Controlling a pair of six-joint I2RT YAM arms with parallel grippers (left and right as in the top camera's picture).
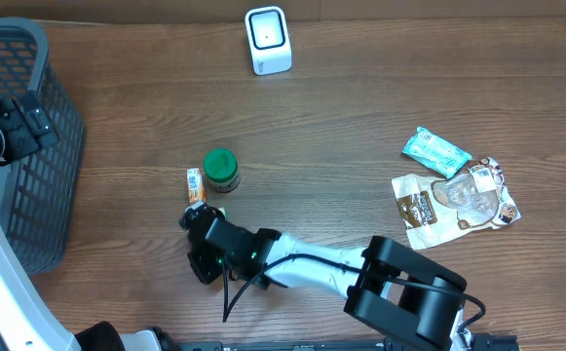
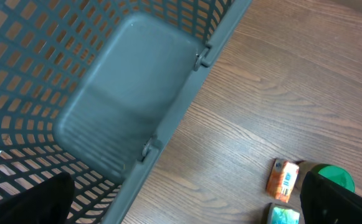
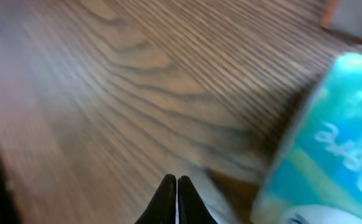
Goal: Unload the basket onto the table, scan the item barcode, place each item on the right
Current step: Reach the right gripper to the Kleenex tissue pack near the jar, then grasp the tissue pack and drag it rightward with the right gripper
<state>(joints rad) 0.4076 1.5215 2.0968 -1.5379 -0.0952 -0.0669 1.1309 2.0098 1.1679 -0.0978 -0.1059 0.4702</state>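
Although the right gripper (image 3: 176, 186), on the nearer arm, holds its fingers together on nothing, the teal printed carton (image 3: 330, 143) lies just right of them, filling the wrist frame's right edge, while the left gripper (image 2: 184, 205) stands fingers apart by the grey mesh basket (image 2: 131, 93).

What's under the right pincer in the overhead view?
A teal package lies there, next to the orange pack; overhead, the right pincer hides it. The right wrist view shows it beside the shut pincer, not gripped. No barcode shows.
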